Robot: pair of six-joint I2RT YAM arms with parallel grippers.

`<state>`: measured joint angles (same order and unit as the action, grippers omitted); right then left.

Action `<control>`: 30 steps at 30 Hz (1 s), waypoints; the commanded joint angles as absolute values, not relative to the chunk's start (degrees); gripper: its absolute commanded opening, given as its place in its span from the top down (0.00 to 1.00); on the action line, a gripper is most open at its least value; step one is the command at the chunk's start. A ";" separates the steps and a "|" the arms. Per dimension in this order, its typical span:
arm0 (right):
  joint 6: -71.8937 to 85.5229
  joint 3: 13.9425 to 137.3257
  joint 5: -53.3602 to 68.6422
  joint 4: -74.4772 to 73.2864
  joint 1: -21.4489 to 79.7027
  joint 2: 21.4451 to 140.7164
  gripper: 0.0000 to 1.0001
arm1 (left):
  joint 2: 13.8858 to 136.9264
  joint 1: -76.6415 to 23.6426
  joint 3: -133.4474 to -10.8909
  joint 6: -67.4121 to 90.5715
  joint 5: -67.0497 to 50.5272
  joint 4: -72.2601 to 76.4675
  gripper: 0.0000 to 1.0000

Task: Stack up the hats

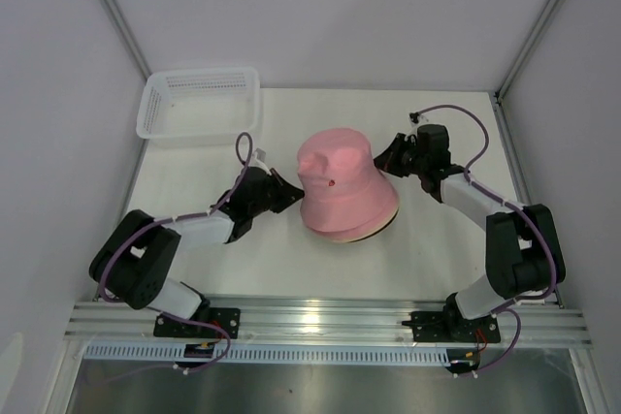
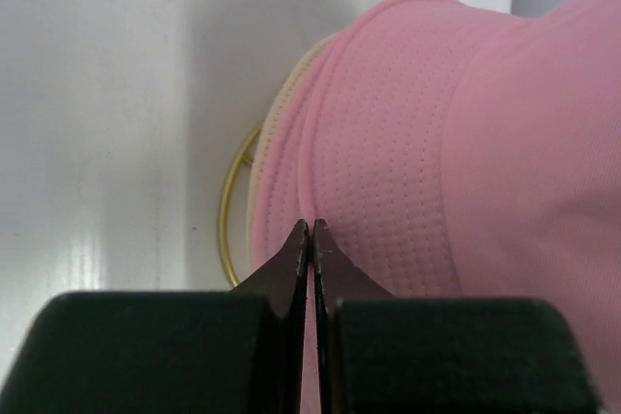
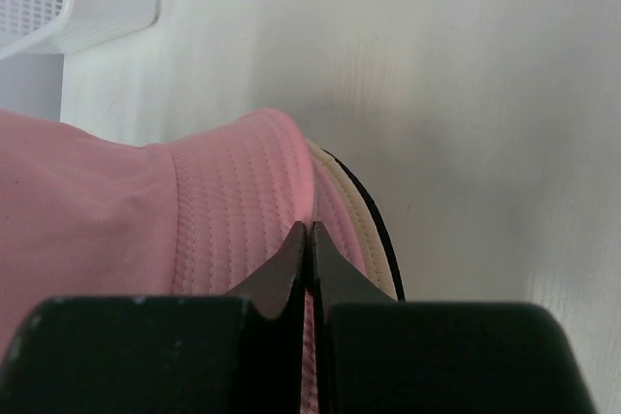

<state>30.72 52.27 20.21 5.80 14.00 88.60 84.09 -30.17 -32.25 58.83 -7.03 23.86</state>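
Looking down from above, I am seeing a pink hat [image 1: 340, 181] topping one pile mid-counter [image 1: 194, 191], well away from every edge. My left gripper [image 1: 291, 196] and right gripper [image 1: 388, 157] are flanking its brim.

Left wrist: my fingers are pressing together at the pink brim, with a beige hat [image 2: 277, 133] peeking out beneath.

Right wrist: the fingers are likewise clenched, and a black hat [image 3: 374, 210] is edging out lowest.

Stacking is looking finished. Whether I am pinching cloth, I cannot tell.

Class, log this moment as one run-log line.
stack: pink hat on top, beige hat brim under it | left tool: shut on pink hat | right tool: shut on pink hat
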 commanded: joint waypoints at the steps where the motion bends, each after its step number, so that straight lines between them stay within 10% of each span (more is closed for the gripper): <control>1: 28.83 50.63 16.88 7.47 13.80 87.19 1.00 | 86.57 -31.03 -30.67 52.57 3.33 17.77 0.99; 9: 29.44 49.13 16.00 8.17 13.71 82.72 1.00 | 73.94 -30.94 -32.07 48.08 5.36 14.34 0.99; 20: 39.10 35.61 4.41 12.12 18.36 67.07 1.00 | 54.24 -24.52 -31.40 61.33 -3.85 -0.36 0.31; 30: 51.50 26.02 -6.67 12.65 22.85 61.18 1.00 | 49.75 -26.01 -23.47 75.75 -7.82 7.28 0.34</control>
<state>47.03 27.90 -0.51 10.85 21.74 63.75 50.48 -25.15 -25.32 69.36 -5.39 3.46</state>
